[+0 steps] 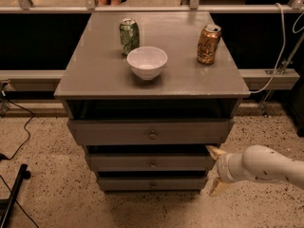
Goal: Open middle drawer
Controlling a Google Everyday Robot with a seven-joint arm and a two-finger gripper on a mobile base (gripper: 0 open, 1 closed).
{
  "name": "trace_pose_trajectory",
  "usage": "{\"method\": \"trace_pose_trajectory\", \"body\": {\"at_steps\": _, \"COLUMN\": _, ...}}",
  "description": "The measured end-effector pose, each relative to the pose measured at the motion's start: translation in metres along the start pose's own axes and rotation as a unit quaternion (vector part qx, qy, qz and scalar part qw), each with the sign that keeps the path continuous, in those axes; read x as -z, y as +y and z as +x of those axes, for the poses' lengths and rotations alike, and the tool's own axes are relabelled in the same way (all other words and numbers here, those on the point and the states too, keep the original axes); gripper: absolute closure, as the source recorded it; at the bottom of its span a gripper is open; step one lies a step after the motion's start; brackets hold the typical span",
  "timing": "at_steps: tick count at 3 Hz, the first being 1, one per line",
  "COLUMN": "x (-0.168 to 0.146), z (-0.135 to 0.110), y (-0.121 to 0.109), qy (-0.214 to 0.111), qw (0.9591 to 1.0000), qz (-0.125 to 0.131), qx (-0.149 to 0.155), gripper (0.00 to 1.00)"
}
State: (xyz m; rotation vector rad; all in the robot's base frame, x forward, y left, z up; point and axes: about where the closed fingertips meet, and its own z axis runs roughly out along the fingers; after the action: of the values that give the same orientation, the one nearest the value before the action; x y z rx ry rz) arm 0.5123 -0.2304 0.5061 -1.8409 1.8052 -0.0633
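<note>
The middle drawer (pixel 147 162) is a grey flat front with a small round metal knob (pixel 153 164), between the taller top drawer (pixel 118 133) and the narrow bottom drawer (pixel 133 183). All three stick out slightly from the grey cabinet. My gripper (pixel 214 170) comes in from the lower right on a white arm (pixel 266 167). Its two yellowish fingers (pixel 216 152) are spread apart and empty, just off the right end of the middle drawer front, well right of the knob.
On the cabinet top (pixel 95 75) stand a green can (pixel 129 36), a white bowl (pixel 147 62) and an orange-brown can (pixel 209 43). Black cables (pixel 19 132) and a black stand foot (pixel 14 189) lie on the speckled floor at the left. A white cable (pixel 280 46) hangs at the right.
</note>
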Motion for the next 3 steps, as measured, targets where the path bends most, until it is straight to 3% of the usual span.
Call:
{"method": "trace_pose_trajectory", "body": {"at_steps": 2, "x": -0.044, "z": 0.032, "y": 0.015, "qy": 0.002, "qw": 0.9997, "qz": -0.021, "qx": 0.013, "gripper": 0.00}}
{"method": "trace_pose_trajectory", "body": {"at_steps": 3, "x": -0.064, "z": 0.032, "y": 0.011, "qy": -0.004, "qw": 0.9990, "qz": -0.029, "qx": 0.033, "gripper": 0.00}}
